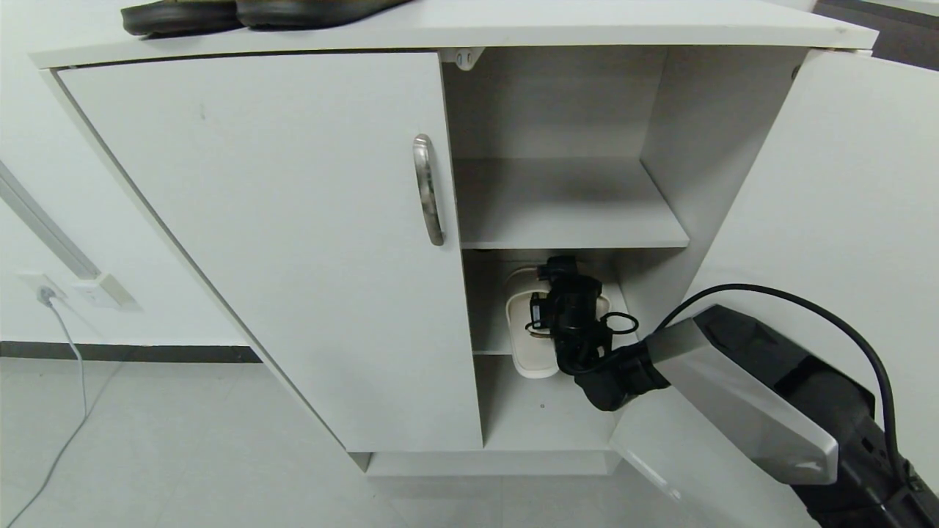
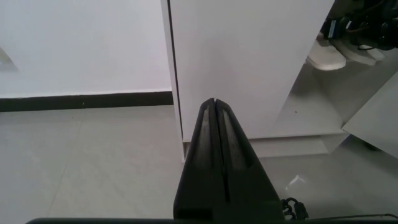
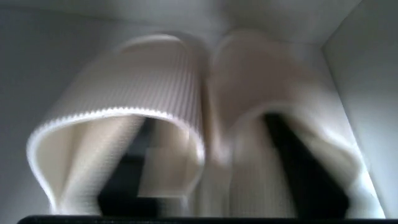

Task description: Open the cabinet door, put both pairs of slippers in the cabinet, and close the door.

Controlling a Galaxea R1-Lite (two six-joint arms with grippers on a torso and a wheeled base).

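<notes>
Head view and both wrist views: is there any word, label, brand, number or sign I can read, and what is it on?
No readable text in any view.
The cabinet door, its handle, the white slippers on the lower shelf, the dark slippers lying on top and the wall socket all look plain: no print, label or number visible.

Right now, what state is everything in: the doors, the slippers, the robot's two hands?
Left cabinet door: closed.
Right cabinet door: swung open.
White slippers: on the lower shelf inside.
Dark slippers: on the cabinet top, not yet stowed.
Left gripper: shut, empty.
Right gripper: at the white slippers; grip unclear.
</notes>
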